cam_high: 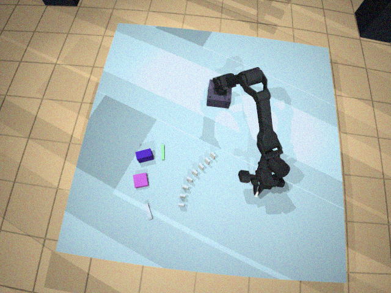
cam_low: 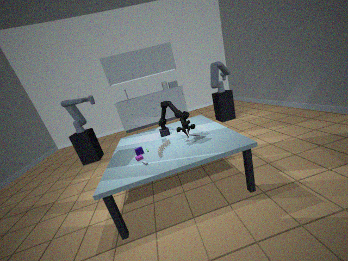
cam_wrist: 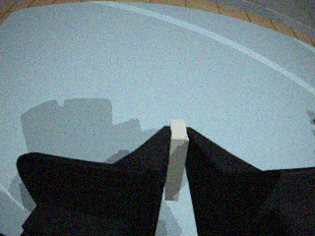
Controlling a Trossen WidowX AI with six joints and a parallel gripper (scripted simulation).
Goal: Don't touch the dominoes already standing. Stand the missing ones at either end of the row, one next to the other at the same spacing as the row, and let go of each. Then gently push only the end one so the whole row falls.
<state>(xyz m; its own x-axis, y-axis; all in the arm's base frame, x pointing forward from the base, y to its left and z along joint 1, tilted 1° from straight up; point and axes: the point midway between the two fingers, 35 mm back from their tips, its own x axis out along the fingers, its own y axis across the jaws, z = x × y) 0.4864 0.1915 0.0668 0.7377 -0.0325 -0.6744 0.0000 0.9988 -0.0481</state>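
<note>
Several cream dominoes stand in a curved row on the table, from the upper-right end domino [cam_high: 212, 155] to the lower-left end domino [cam_high: 181, 204]. My gripper [cam_high: 256, 192] [cam_low: 187, 136] [cam_wrist: 176, 133] is shut on a cream domino [cam_high: 256, 194] [cam_wrist: 176, 162], held between the fingertips. It is well to the right of the row in the top view, with its shadow on the table below. The held domino is seen end-on and slanting in the wrist view; its exact height above the table cannot be told.
A dark blue block [cam_high: 144, 155] [cam_low: 138, 150], a magenta block [cam_high: 140, 180] [cam_low: 139, 157], a green bar [cam_high: 162, 152] [cam_low: 147, 150] and a pale grey bar [cam_high: 148, 211] [cam_low: 144, 162] lie left of the row. Another pale bar [cam_low: 194, 135] lies by the gripper. The arm's base [cam_high: 218, 102] is behind the row.
</note>
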